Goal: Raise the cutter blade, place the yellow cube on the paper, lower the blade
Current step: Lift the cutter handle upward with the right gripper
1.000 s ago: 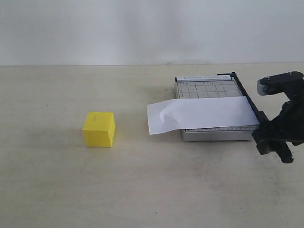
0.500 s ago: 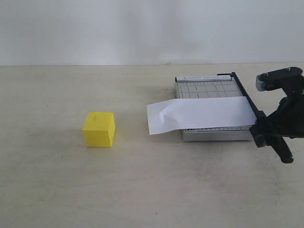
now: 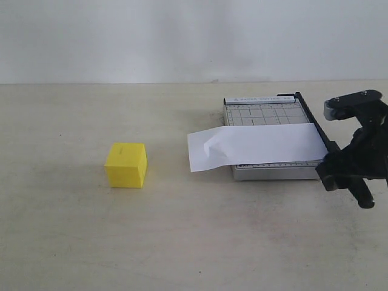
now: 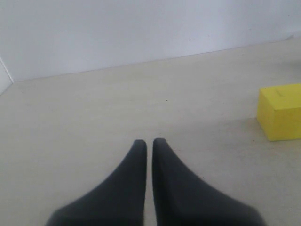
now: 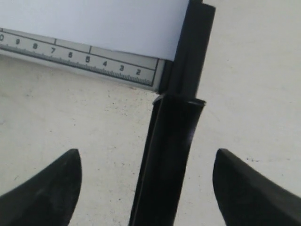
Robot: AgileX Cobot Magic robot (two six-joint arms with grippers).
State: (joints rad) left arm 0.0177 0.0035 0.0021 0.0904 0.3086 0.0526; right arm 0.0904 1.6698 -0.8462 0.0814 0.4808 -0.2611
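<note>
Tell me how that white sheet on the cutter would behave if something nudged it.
The paper looks thin and floppy: its overhanging end has a raised crease and juts past the cutter base. Probably light, so it would likely slide or buckle rather than push stiffly.

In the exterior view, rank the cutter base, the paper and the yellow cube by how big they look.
1. The cutter base, by outline, though the paper hides its middle.
2. The paper: wider than the base, but shallower.
3. The yellow cube, clearly smallest.
</note>
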